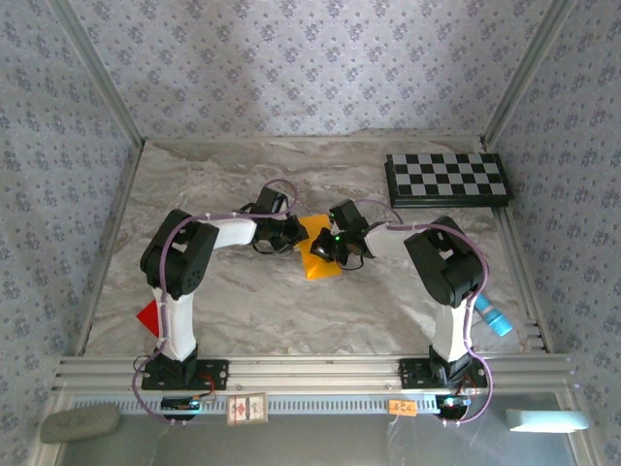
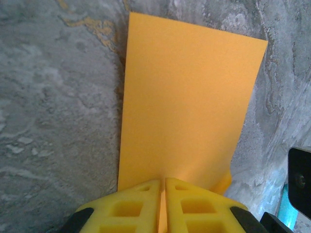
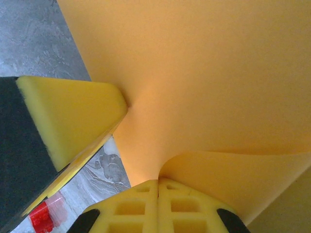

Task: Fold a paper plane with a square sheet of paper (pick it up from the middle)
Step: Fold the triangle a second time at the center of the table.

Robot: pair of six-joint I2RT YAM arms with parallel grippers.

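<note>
Veined grey marble tabletop (image 2: pixel 48 121), matte orange-yellow paper sheet (image 2: pixel 189 97) curled, left tool (image 2: pixel 163 180) and right tool (image 3: pixel 158 181) clamped on it.

The sheet (image 2: pixel 189 107) is thin, smooth, matt paper. The fingers (image 2: pixel 131 208) look like matt yellow plastic moulded with hollow pockets. The table (image 1: pixel 291 311) has a smooth marble-look top of dull sheen, edged by a ribbed metal rail (image 1: pixel 320 371)
</note>
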